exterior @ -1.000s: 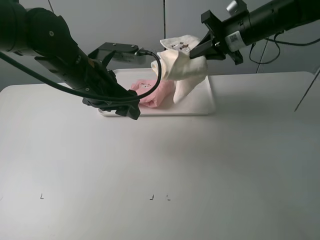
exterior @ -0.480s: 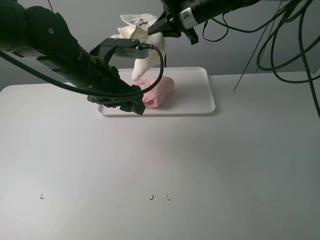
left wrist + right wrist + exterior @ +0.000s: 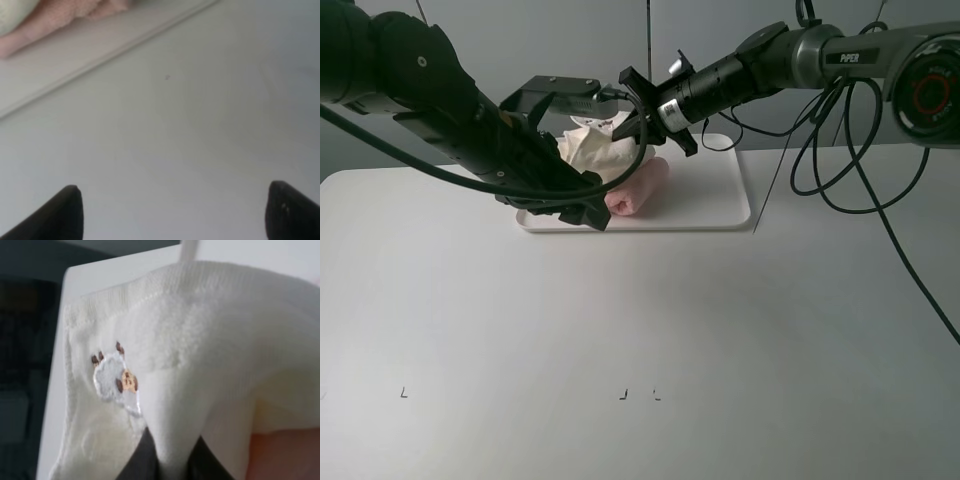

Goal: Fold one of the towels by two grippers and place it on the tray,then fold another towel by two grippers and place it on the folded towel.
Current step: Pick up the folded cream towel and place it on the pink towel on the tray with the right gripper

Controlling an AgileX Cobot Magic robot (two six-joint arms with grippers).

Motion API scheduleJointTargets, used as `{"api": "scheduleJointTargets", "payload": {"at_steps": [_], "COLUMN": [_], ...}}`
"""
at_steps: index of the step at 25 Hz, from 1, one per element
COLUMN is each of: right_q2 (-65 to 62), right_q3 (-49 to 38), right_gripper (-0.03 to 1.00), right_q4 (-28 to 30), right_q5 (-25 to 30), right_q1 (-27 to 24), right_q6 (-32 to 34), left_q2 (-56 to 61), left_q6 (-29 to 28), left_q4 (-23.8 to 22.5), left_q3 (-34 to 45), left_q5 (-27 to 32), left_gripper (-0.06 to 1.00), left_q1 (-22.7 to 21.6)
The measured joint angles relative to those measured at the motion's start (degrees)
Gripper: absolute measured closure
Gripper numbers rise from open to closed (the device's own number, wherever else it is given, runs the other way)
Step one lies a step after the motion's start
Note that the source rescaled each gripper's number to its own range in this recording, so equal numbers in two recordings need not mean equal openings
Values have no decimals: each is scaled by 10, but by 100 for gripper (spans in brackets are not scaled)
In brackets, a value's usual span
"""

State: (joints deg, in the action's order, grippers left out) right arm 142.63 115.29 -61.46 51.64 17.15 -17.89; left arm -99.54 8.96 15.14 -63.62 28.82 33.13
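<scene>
A: Where is the cream towel (image 3: 588, 150)?

B: Bunched on the left part of the white tray (image 3: 715, 205), at about twelve o'clock of the table (image 3: 720, 330). It lies against the pink towel (image 3: 638, 188), which sits rolled on the tray just at its four o'clock. The right wrist view shows a small embroidered sheep (image 3: 116, 379) on the cream cloth.

A: Who has it?

B: The right gripper (image 3: 638, 118). It reaches across from two o'clock, its fingers (image 3: 141, 458) pinched together on a fold of the cream towel.

A: And the left gripper (image 3: 582, 212)?

B: Spread wide, holding nothing. Its two black fingertips (image 3: 65, 212) stand far apart over bare table, just beside the tray's front rim, at the cream towel's six o'clock.
</scene>
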Motion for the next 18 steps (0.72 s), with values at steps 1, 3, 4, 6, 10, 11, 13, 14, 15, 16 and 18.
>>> {"api": "scheduleJointTargets", "payload": {"at_steps": [1,3,4,6,10,11,13,14,15,16,18], "right_q2": [4,9,9,10,10,10,10,10,10,9,2], "right_q3": [0,0,0,0,0,0,0,0,0,0,0], "right_gripper": [93,93,93,93,76,61,25,13,4,0,-3], "right_q4": [20,45,60,78,103,106,110,111,111,111,120], "right_q5": [-12,-25,-30,-35,-53,-58,-64,-65,-65,-65,-65], "right_q1": [0,0,0,0,6,11,21,24,27,29,29], "right_q6": [3,10,12,16,31,31,31,28,24,21,20], "left_q2": [0,0,0,0,0,0,0,0,0,0,0], "left_q6": [0,0,0,0,0,0,0,0,1,1,1], "left_q4": [0,1,2,3,3,3,3,3,3,3,3], "left_q3": [0,0,0,0,0,0,0,0,0,0,0], "left_q5": [1,2,2,2,2,2,2,2,2,2,2], "left_gripper": [0,0,0,0,0,0,0,0,0,0,0], "left_q1": [0,0,0,0,0,0,0,0,0,0,0]}}
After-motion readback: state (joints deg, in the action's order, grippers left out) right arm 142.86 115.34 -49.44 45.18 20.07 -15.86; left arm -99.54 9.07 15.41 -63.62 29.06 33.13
